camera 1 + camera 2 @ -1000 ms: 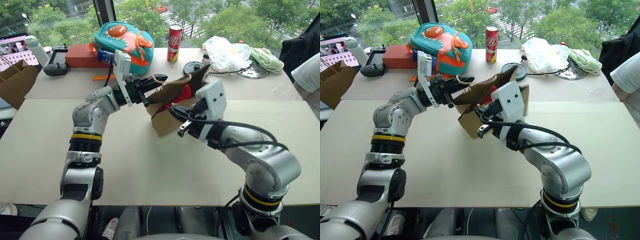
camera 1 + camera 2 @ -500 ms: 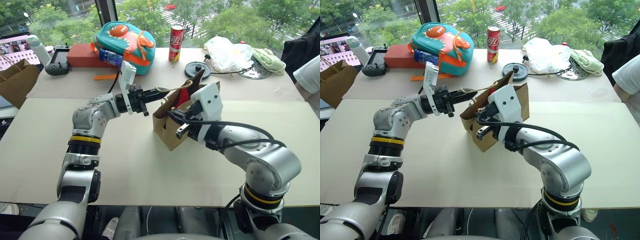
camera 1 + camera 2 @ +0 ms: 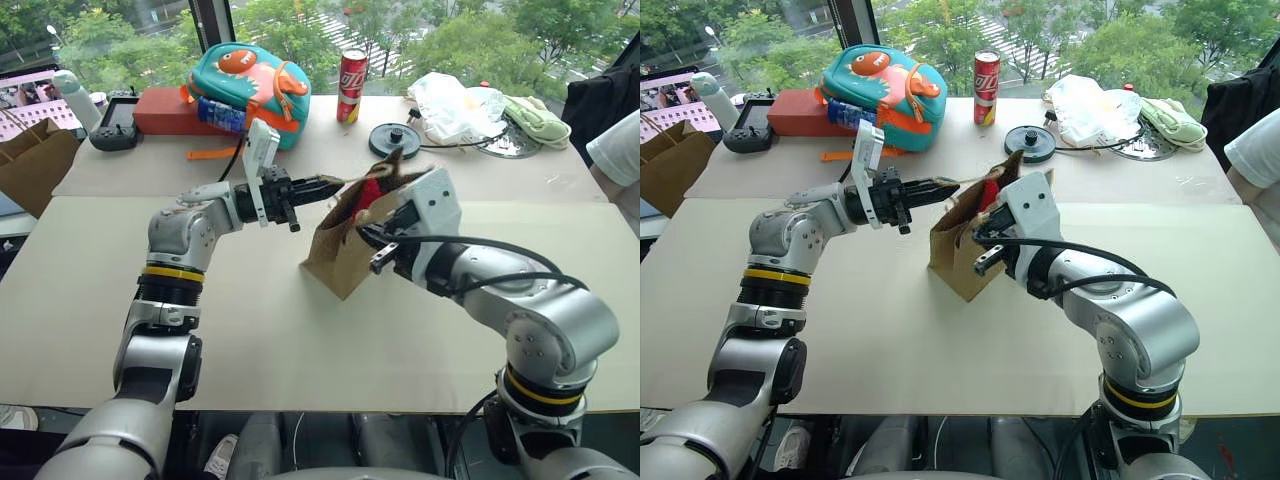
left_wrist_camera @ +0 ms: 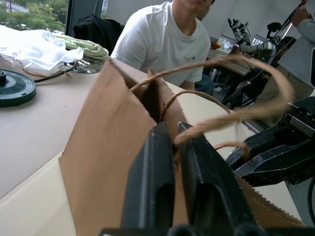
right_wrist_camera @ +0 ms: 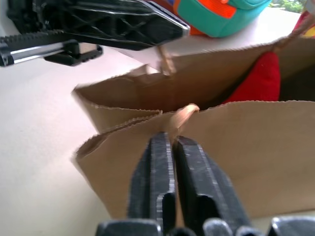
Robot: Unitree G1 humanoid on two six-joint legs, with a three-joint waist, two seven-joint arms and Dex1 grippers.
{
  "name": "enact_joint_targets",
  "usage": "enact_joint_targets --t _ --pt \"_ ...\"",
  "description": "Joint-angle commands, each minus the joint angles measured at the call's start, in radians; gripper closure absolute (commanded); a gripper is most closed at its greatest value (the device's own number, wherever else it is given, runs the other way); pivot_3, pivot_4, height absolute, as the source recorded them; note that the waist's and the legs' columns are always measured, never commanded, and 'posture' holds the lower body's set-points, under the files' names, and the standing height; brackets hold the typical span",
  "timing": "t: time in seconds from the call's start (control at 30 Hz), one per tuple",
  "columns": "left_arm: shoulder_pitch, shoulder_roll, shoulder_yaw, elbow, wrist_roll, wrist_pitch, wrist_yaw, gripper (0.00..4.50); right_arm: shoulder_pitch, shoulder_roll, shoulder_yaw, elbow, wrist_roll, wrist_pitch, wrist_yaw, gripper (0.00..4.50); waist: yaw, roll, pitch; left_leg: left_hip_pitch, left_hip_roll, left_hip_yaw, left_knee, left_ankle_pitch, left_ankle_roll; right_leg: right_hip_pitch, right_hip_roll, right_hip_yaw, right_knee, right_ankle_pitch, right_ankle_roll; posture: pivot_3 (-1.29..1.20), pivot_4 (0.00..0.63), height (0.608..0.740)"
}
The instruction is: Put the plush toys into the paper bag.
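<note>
claws (image 3: 330, 186) on crinkled kraft paper bag (image 3: 340, 250)

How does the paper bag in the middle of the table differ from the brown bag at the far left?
The paper bag is lighter brown; the left bag is darker. The paper bag stands on the table, a red plush toy showing at its mouth; the left bag sits past the table's edge, contents unseen. Both are brown paper.
</note>
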Motion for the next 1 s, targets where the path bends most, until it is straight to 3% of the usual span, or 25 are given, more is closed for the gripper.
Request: enact_joint_targets --t 0.03,0.27,0.3,0.47,0.7,0.87,1.0 --pt "-0.031 0.005 0.014 -0.02 -0.021 0.02 -0.013 2.51 -0.025 -0.023 -0.068 -0.028 0.017 -0.005 0.013 2.62 0.0 0.0 0.0 0.0 0.0 0.0 0.0 0.0 0.0 0.0 0.0 0.0 0.0 0.0 0.0 0.0 0.15 0.733" --pt "-0.049 0.023 0.067 -0.05 -0.091 0.132 -0.004 0.02 -0.093 -0.051 -0.17 -0.032 0.068 -0.014 0.057 0.23 -0.001 0.0 0.0 0.0 0.0 0.0 0.0 0.0 0.0 0.0 0.0 0.0 0.0 0.0 0.0 0.0 0.15 0.733" --pt "-0.05 0.027 0.078 -0.06 -0.103 0.15 0.001 0.0 -0.106 -0.051 -0.189 -0.033 0.081 -0.017 0.063 0.03 -0.001 0.0 0.0 0.0 0.0 0.0 0.0 0.0 0.0 0.0 0.0 0.0 0.0 0.0 0.0 0.0 0.15 0.733" --pt "-0.052 0.054 0.18 -0.126 -0.206 0.278 0.078 0.0 -0.176 -0.047 -0.329 -0.059 0.206 -0.025 0.115 0.03 -0.001 0.0 0.0 0.0 0.0 0.0 -0.001 0.0 0.0 0.0 0.0 0.0 0.0 0.0 0.0 0.0 0.15 0.733" --pt "0.121 0.142 0.192 -0.299 -0.223 0.327 0.127 0.0 -0.067 -0.199 -0.535 -0.105 0.565 -0.021 0.272 0.03 0.0 0.0 0.0 0.0 0.001 0.0 -0.002 0.0 0.0 0.001 -0.001 -0.001 0.0 0.0 0.0 0.0 0.15 0.733" --pt "0.281 0.17 0.116 -0.405 -0.142 0.2 0.11 0.0 0.043 -0.291 -0.505 -0.093 0.687 -0.068 0.26 1.39 0.001 0.0 0.0 0.001 0.0 0.001 -0.002 0.0 0.0 0.001 -0.001 0.0 -0.002 0.0 0.0 0.0 0.15 0.733" --pt "0.338 0.166 0.058 -0.429 -0.078 0.088 0.1 0.0 0.144 -0.355 -0.344 -0.105 0.585 -0.123 0.248 2.77 0.002 0.0 0.0 0.002 0.0 0.001 -0.001 0.001 -0.001 0.003 -0.001 0.0 -0.001 0.0 0.0 0.0 0.15 0.733"
